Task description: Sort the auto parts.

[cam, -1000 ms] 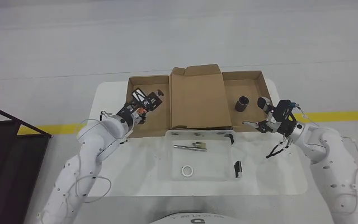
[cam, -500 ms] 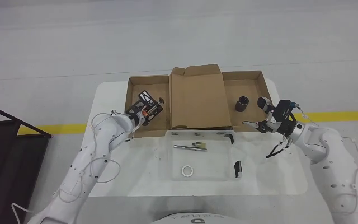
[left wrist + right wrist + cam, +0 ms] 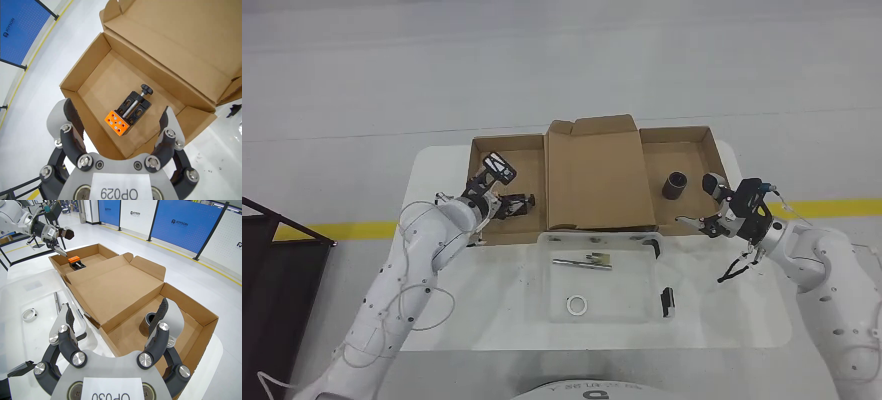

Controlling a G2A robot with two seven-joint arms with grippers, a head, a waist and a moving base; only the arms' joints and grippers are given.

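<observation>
Top view: showing vise [image 3: 128,112] and cup [image 3: 674,184] boxed by the counter's [image 3: 442,170] far edge, rod [image 3: 582,263] and ring [image 3: 578,304] waiting, left end effector [image 3: 506,186] and right end effector [image 3: 703,203] open.

A box [image 3: 597,180] with 2 side bays sits on the table [image 3: 462,300]. The left gripper [image 3: 509,186], jaws spread, hangs over the left bay. The right gripper [image 3: 700,203], also spread, is at the right bay's near corner, beside a dark sleeve [image 3: 674,184]. In front, a tray [image 3: 617,295] holds a rod [image 3: 582,263] and a ring [image 3: 578,304].
</observation>
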